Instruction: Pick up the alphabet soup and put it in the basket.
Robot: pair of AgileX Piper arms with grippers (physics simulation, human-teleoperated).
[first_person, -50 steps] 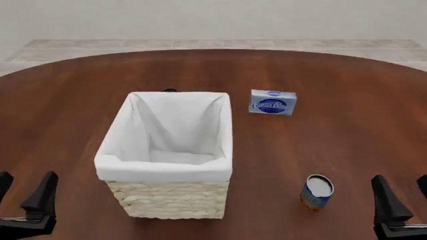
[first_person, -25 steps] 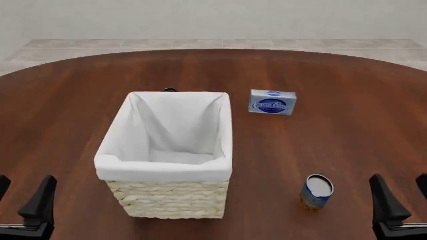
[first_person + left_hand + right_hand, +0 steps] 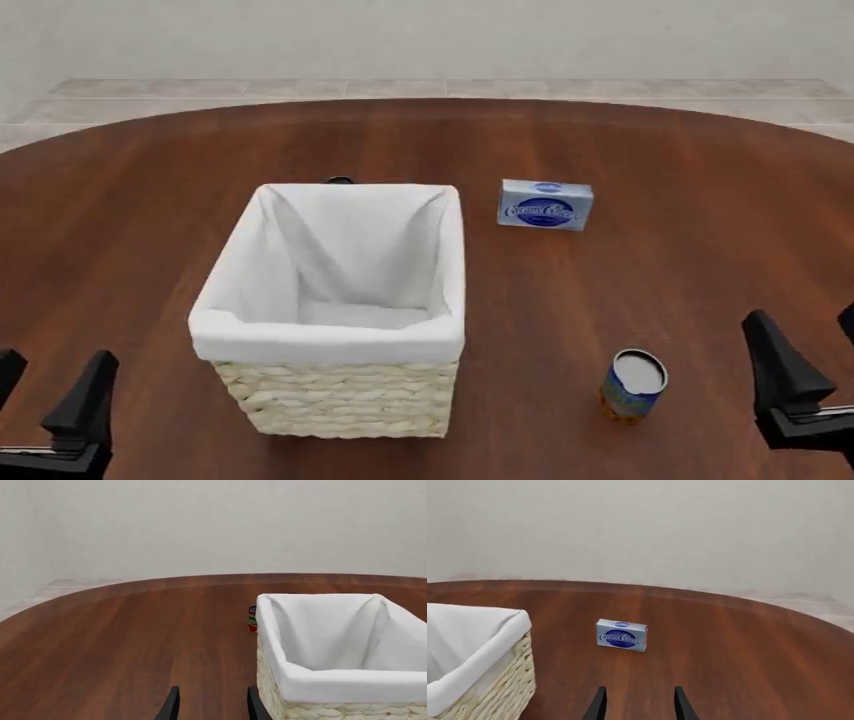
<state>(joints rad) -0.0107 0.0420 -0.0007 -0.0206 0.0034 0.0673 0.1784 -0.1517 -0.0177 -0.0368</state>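
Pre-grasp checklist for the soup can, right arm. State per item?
1. Alphabet soup upright on the table: ok.
2. Right gripper open and empty: ok.
3. Right gripper lined up over the can: not ok, it sits off to the can's right.
4. Basket open, nothing seen inside: ok.
5. Blue-and-white box clear of the can: ok.
6. Left gripper clear of the basket: ok.
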